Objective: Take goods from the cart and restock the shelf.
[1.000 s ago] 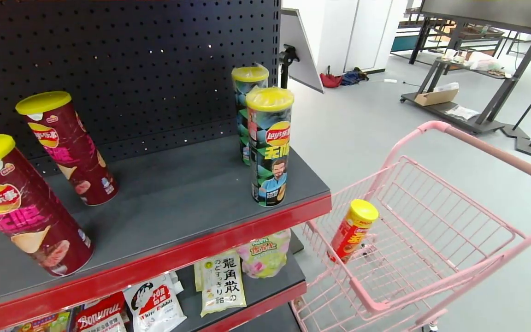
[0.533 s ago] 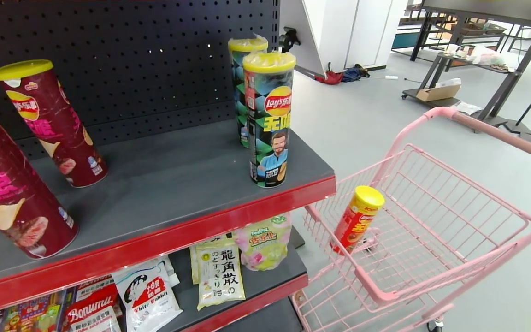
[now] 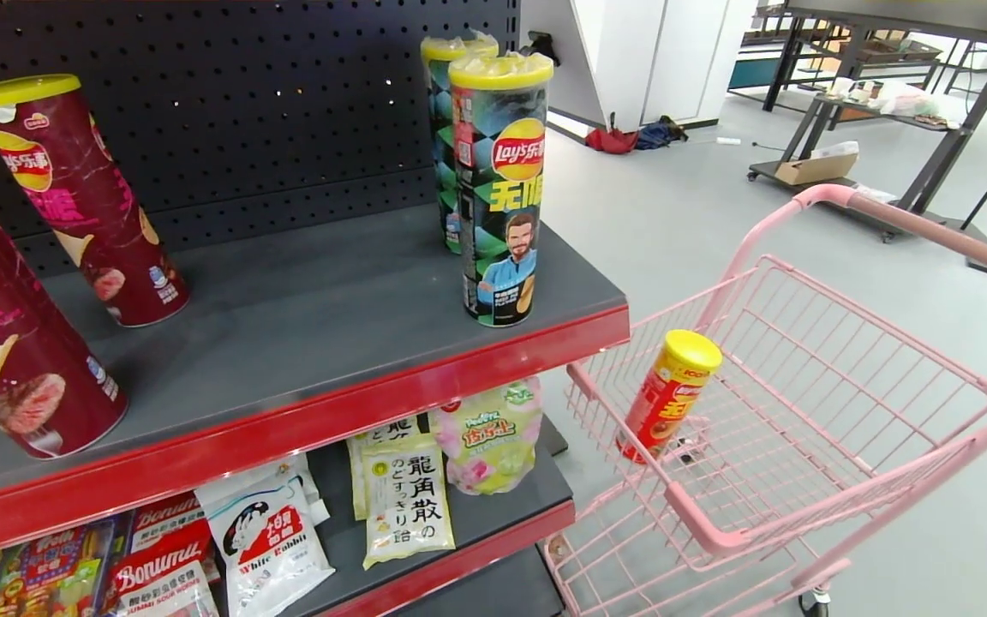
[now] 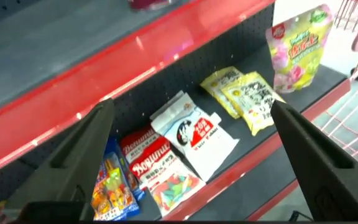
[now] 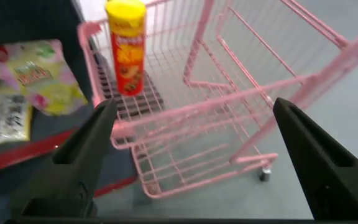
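A red chip can with a yellow lid point(image 3: 669, 398) stands inside the pink wire cart point(image 3: 913, 227), by its left side, right of the shelf. In the right wrist view the same can point(image 5: 128, 50) stands in the cart point(image 5: 199, 37), ahead of my right gripper point(image 5: 194, 106), which is open and holds nothing. My left gripper point(image 4: 191, 109) is open and bare too, hanging in front of the lower shelf's snack bags point(image 4: 194, 134). The upper shelf point(image 3: 314, 308) carries two maroon cans point(image 3: 74, 197) on the left and two green-black cans point(image 3: 500, 188) near its right end.
The upper shelf has a red front lip point(image 3: 288, 428) and bare grey board between the can groups. Snack bags point(image 3: 408, 497) lie on the shelf below. A black pegboard point(image 3: 245, 103) backs the shelf. Open grey floor and metal racks point(image 3: 870, 103) lie behind the cart.
The whole head view has shifted: the camera has moved closer and lower. The cans and the cart keep their places relative to each other.
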Available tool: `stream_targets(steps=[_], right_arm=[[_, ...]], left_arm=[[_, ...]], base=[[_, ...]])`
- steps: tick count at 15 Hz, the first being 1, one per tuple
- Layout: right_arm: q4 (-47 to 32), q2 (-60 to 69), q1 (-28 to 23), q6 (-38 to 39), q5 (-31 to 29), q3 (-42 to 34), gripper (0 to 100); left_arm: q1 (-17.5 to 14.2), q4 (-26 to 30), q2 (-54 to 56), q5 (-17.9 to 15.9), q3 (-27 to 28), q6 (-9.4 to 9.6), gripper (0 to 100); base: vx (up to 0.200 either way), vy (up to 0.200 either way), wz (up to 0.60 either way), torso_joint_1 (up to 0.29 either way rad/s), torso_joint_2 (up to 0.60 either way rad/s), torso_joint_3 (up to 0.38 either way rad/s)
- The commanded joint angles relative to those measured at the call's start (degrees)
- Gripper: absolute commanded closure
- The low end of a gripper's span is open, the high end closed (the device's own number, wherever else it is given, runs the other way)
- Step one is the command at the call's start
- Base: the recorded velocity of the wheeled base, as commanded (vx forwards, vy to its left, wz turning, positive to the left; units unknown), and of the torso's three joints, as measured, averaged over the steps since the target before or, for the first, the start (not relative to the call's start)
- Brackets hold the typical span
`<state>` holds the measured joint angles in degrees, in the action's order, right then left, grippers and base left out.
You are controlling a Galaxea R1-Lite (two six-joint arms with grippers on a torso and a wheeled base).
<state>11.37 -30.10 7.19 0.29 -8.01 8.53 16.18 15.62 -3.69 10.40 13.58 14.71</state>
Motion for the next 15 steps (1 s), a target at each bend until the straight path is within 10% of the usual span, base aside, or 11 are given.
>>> stream_targets(steps=[1,5,15], right_arm=[[19.48,-29.4,6.96,5.51,2.3,6.14,0],[33.45,-51.82,7.49,5.95,4.67,6.58,0],[49.27,-78.01,6.08,5.86,11.96,15.37,0]], left_arm=[[-0.01,0.03,-1.23,-0.38,-0.4,-0.39,0],[-0.09,0.2,-7.38,-0.29,3.21,-9.7,0],[-0.18,0.29,-9.23,0.06,3.82,-9.44,0]], base=[[0.0,0.0,0.0,0.0,0.0,0.0],[0.0,0.0,0.0,0.0,0.0,0.0],[0.0,0.0,0.0,0.0,0.0,0.0]])
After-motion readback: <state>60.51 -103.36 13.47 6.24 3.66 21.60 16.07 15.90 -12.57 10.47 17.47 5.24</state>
